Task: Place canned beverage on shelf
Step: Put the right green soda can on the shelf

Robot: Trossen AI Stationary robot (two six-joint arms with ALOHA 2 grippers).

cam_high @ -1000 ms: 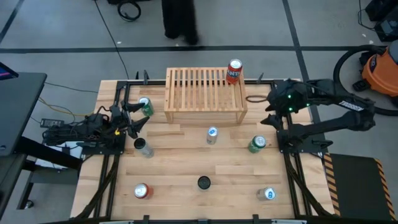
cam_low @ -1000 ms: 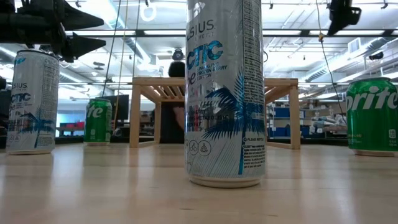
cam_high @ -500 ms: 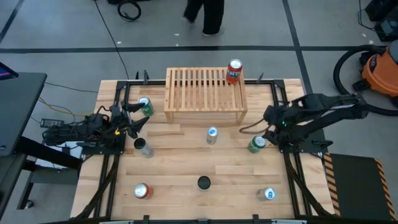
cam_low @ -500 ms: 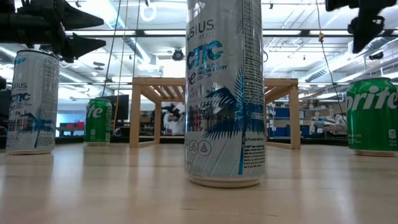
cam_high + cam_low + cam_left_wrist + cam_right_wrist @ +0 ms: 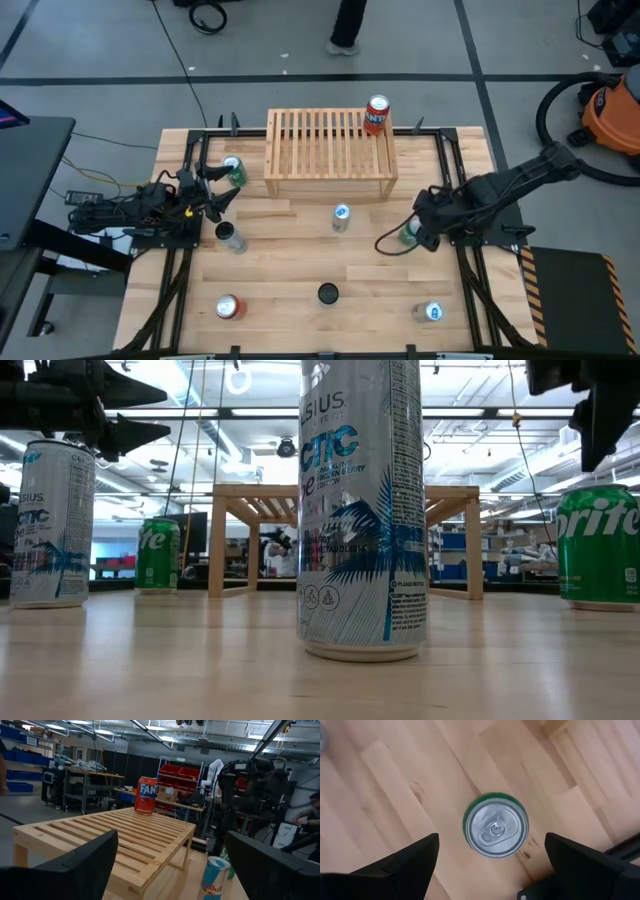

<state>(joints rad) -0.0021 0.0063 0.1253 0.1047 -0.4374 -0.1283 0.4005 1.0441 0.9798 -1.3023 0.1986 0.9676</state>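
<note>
The light-wood shelf (image 5: 330,155) stands at the table's far middle, with an orange can (image 5: 376,114) upright on its right far corner. A green can (image 5: 496,827) stands upright on the table right of centre. My right gripper (image 5: 492,870) hangs open above it, pointing down, one finger on either side and clear of the can's top. In the low view the right gripper (image 5: 598,420) is above this green can (image 5: 600,545). My left gripper (image 5: 215,190) waits open at the table's left, facing the shelf (image 5: 110,840).
More cans stand about the table: a green one (image 5: 234,170) by the shelf's left end, silver (image 5: 230,236), blue-silver (image 5: 341,216), red (image 5: 228,307), black (image 5: 327,293) and another blue (image 5: 432,312). A tall can (image 5: 362,510) fills the low view's middle.
My right gripper has swung from beside the shelf's right end toward the table's near edge and come down, tipping to point downward, until it hangs over the green can. Its fingers have stayed open. A person has walked past beyond the table's far edge.
</note>
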